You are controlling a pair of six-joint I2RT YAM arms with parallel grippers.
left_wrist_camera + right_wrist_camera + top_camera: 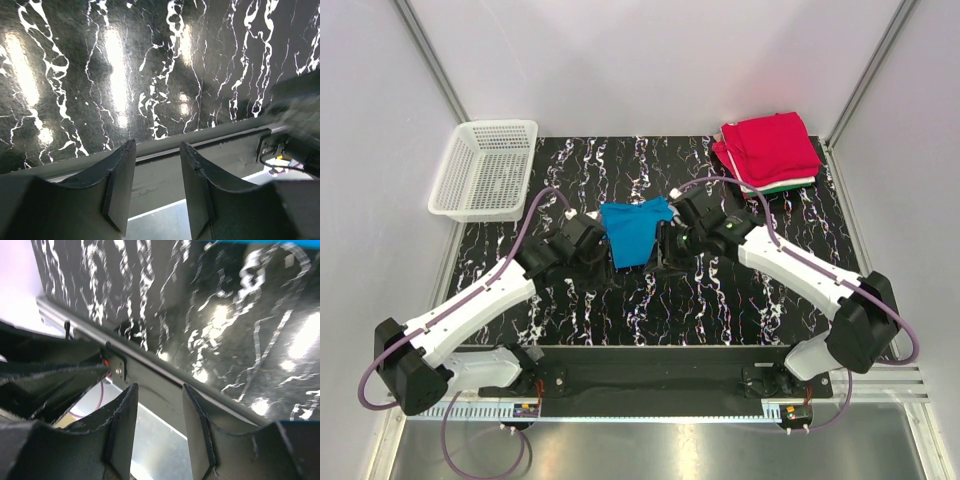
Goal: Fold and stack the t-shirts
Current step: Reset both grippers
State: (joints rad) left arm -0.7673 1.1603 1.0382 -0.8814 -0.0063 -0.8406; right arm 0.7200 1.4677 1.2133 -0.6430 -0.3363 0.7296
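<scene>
Two arms reach in from the bottom of the top view and meet in the middle of the black, white-veined surface (740, 300).

At the upper left of the frame sits a white basket (485, 170), half on the surface and half off its left edge.

Next, the left arm (470, 305) slants up from the lower left. Its black end stops just beside the left edge of the blue t-shirt (635, 230). In the left wrist view the left fingers (120, 190) are spread apart. Nothing is between them, only the surface and its near rail behind the gap.

The blue t-shirt is in the middle of the frame, right between the two arm ends. It is smooth and flat, not bunched up. I cannot tell if it lies on the surface or hangs a little above it.

The right arm (800, 265) slants up from the lower right, and its black end is above the right side of the blue t-shirt. In the right wrist view the right fingers (122, 430) are spread apart too, with nothing in the gap. A thin bit of blue shows at the top edge there.

At the upper right sits a tidy pile, well apart from the arms. A folded red t-shirt (770, 145) is on top. Thin edges of a green t-shirt (775, 188) and a white t-shirt (802, 182) peek out under it.
</scene>
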